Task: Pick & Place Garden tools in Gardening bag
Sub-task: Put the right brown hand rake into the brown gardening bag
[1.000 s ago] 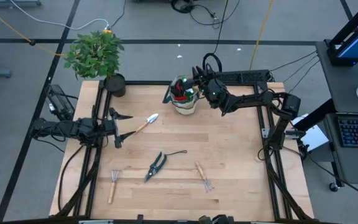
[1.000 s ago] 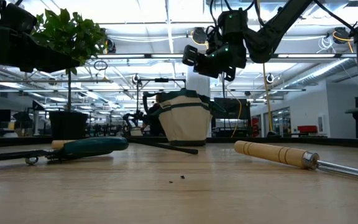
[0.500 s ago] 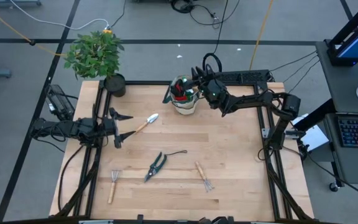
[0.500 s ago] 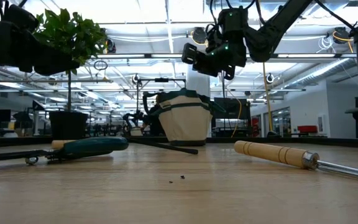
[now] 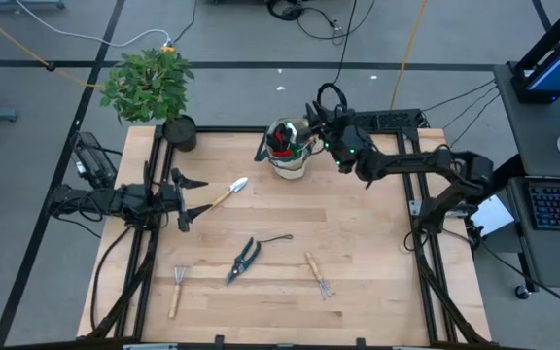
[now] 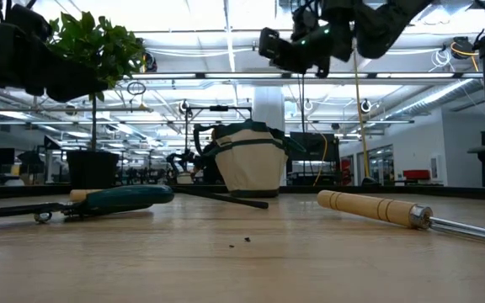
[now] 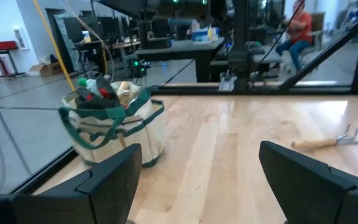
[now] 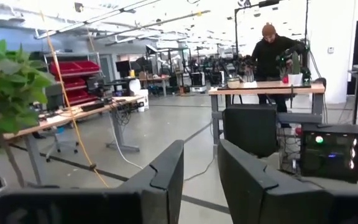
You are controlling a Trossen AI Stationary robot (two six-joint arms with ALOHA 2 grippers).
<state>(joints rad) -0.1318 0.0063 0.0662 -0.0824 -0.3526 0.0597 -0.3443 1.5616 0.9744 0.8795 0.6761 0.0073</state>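
the wooden table (image 5: 358, 253) fills the middle of the high view, with a leafy potted plant (image 5: 150, 86) at its far left corner. the right arm reaches from the right edge across the far side, and its right gripper (image 5: 312, 118) hangs in the air just beside and above the gardening bag (image 5: 288, 151), holding nothing; in the right wrist view its two dark fingers (image 8: 166, 177) stand close together with only a narrow gap between them. the left arm lies low along the left edge, and the left gripper (image 5: 185, 202) is spread wide and empty, its fingers (image 7: 107, 177) far apart in the left wrist view. the bag stands upright near the far edge at the table's middle, with a red-and-black glove (image 5: 280, 138) and other items showing in its mouth. a trowel (image 5: 227, 192) lies just beyond the left gripper, blade pointing toward the bag. near the table's middle lie the pruning shears (image 5: 244, 259). a small rake (image 5: 318, 276) lies to their right, and a second rake (image 5: 177, 290) lies near the front left corner. a person (image 8: 272, 53) stands at a bench in the room behind.
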